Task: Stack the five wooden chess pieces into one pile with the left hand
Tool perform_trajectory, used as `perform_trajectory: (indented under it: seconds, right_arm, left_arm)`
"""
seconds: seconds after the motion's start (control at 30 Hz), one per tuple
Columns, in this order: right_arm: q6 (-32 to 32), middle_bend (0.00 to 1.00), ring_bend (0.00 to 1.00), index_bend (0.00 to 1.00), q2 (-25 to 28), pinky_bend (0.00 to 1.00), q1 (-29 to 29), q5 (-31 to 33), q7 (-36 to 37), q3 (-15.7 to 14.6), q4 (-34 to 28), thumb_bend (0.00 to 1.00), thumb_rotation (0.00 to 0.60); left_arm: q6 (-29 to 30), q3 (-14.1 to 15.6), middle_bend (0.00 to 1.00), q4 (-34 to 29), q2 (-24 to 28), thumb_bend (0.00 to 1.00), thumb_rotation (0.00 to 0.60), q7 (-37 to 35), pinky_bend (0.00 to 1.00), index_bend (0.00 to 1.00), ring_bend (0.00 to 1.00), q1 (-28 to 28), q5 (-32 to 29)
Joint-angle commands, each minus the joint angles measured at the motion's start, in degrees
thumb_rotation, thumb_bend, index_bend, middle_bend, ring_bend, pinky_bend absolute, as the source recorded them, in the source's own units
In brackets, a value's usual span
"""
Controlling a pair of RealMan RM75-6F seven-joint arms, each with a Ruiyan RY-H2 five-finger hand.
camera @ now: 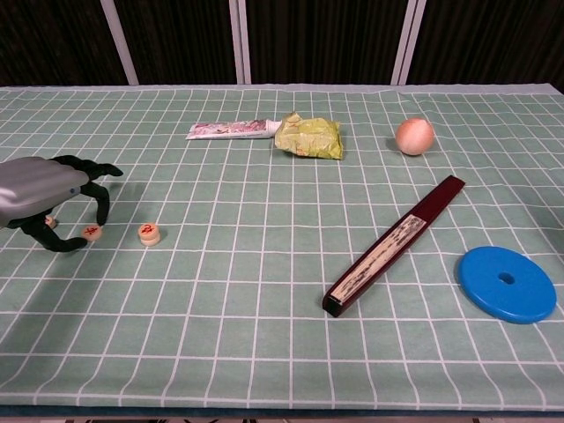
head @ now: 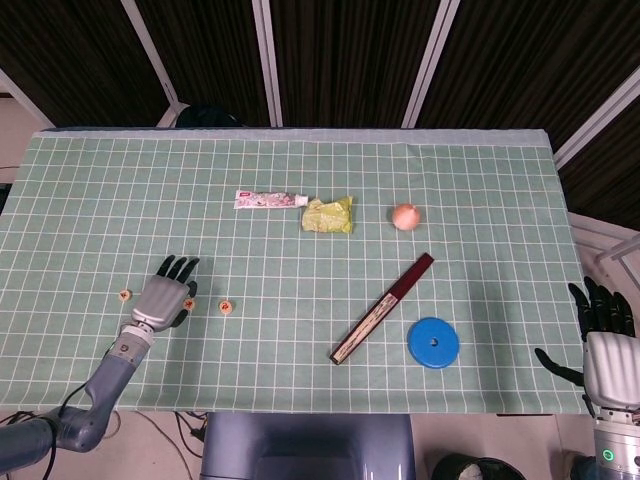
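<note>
The left hand arches palm-down over a wooden chess piece, fingers spread and grasping nothing, apparently poised to pick it up. A small stack sits just beside it; another piece lies near the mat's left edge. Room opens rightward. The right hand hangs off-table, fingers apart, unloaded.

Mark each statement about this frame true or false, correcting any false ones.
1. The left hand hovers over the chess pieces at the table's left. True.
2. The blue disc lies on the folded fan. False: it lies beside it, apart.
3. The toothpaste tube sits next to the yellow packet. True.
4. The right hand holds the peach-coloured ball. False: the ball rests on the cloth; that hand is off the table's edge.
</note>
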Motion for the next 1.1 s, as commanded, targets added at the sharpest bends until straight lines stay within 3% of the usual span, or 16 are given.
perform_trajectory:
  seconds: [0.03,1.1]
  right_arm:
    - [-0.01,0.01,0.00,0.08,0.00,0.00,0.01,-0.01,0.01,0.00,-0.01,0.23,0.600]
    - [-0.05,0.01,0.00,0.08,-0.01,0.00,0.03,0.00,0.02,0.01,-0.03,0.23,0.600]
  left_arm:
    - [0.05,-0.20,0.02,-0.41,-0.01,0.32,0.600,0.59,0.00,0.46,0.00,0.03,-0.30]
    - [0.03,-0.58,0.02,-0.33,-0.60,0.33,0.600,4.24,0.00,0.47,0.00,0.32,-1.26]
